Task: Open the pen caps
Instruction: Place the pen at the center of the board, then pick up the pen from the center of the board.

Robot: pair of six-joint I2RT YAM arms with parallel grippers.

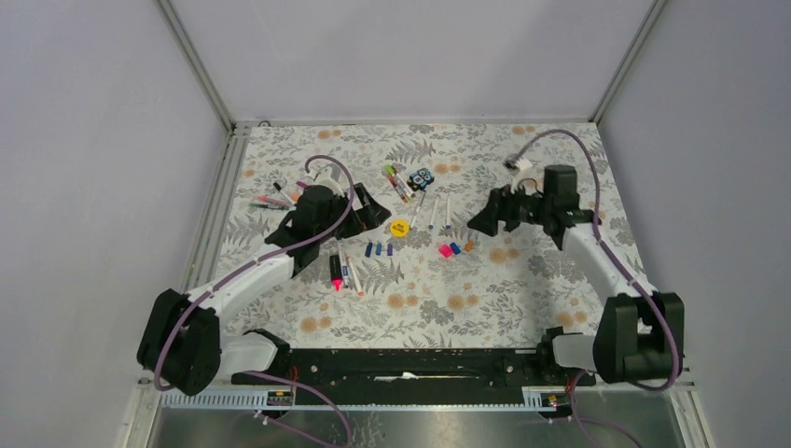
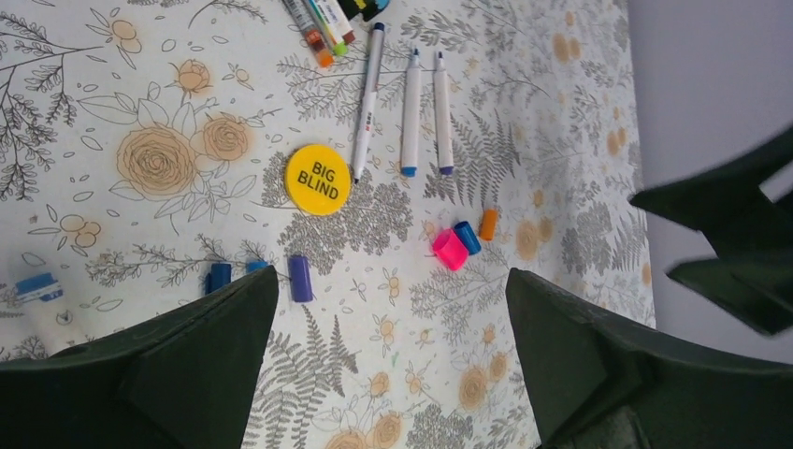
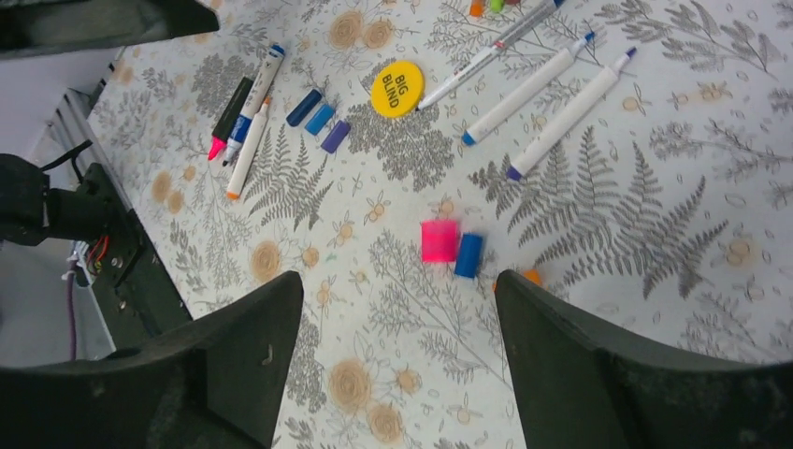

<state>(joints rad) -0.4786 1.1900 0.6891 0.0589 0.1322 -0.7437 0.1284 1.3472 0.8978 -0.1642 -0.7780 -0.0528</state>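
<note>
Loose pen caps lie on the floral table: a pink cap (image 3: pixel 438 240), a blue one (image 3: pixel 468 254) and an orange one (image 3: pixel 531 276) in a cluster. Two blue caps (image 3: pixel 304 108) and a purple cap (image 3: pixel 335 137) sit in a row further left. Two white uncapped pens (image 3: pixel 528 89) lie beyond them, and more pens (image 1: pixel 399 184) rest at the back. My right gripper (image 3: pixel 397 281) hovers open just short of the pink and blue caps, holding nothing. My left gripper (image 2: pixel 391 281) is wide open above the table behind the row of blue and purple caps, also holding nothing.
A yellow "BIG BLIND" disc (image 1: pixel 399 228) lies mid-table. A pink-and-black highlighter (image 1: pixel 335 271) and thin pens rest near the left arm. More pens (image 1: pixel 270 201) lie at the far left. A small black-and-blue block (image 1: pixel 423 177) sits at the back.
</note>
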